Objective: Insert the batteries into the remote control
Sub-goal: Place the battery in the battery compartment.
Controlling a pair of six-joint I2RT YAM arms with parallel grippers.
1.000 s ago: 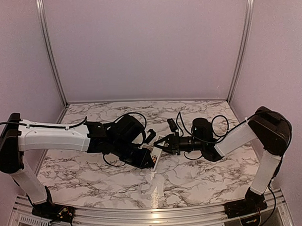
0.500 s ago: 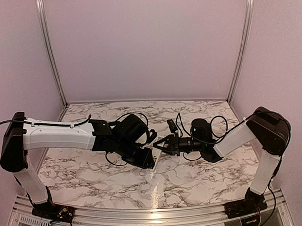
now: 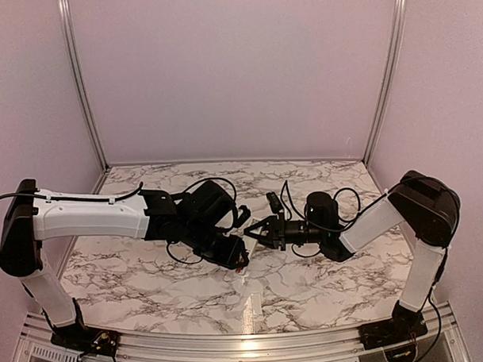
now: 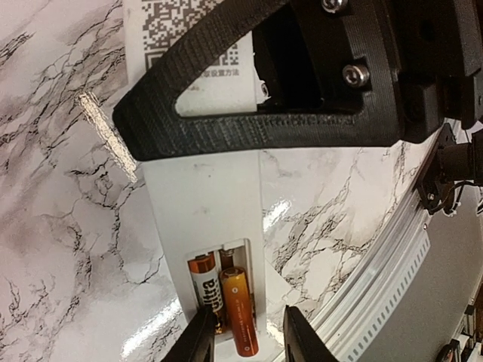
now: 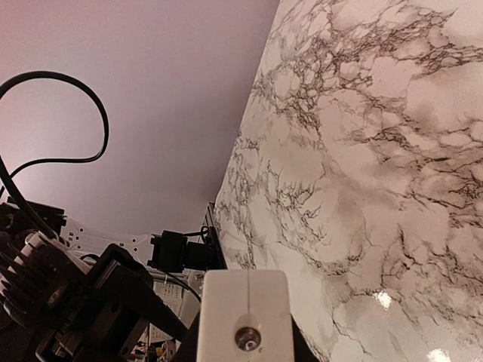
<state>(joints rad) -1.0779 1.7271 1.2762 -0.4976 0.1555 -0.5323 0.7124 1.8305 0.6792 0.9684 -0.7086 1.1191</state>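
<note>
The remote control [image 4: 204,196] is a white bar lying back side up above the marble table, with its battery bay open. My right gripper [image 3: 257,232] is shut on it; one of its black fingers [image 4: 249,124] crosses the bar, and the remote's end [image 5: 245,317] fills the space between its jaws. Two batteries are in the bay: one [image 4: 202,285] lies seated on the left, an orange one [image 4: 238,311] rests beside it with its near end sticking out. My left gripper [image 4: 247,343] stands open astride them, its right finger apart from the orange battery.
An aluminium rail [image 4: 392,249] runs along the table's near edge. The left arm's black body [image 5: 75,302] sits close to the right gripper. Purple walls enclose the table [image 3: 308,282] on three sides.
My left gripper's jaws have parted and it has shifted slightly right over the remote. The right gripper keeps its hold, and the remote now shows less below the grippers.
</note>
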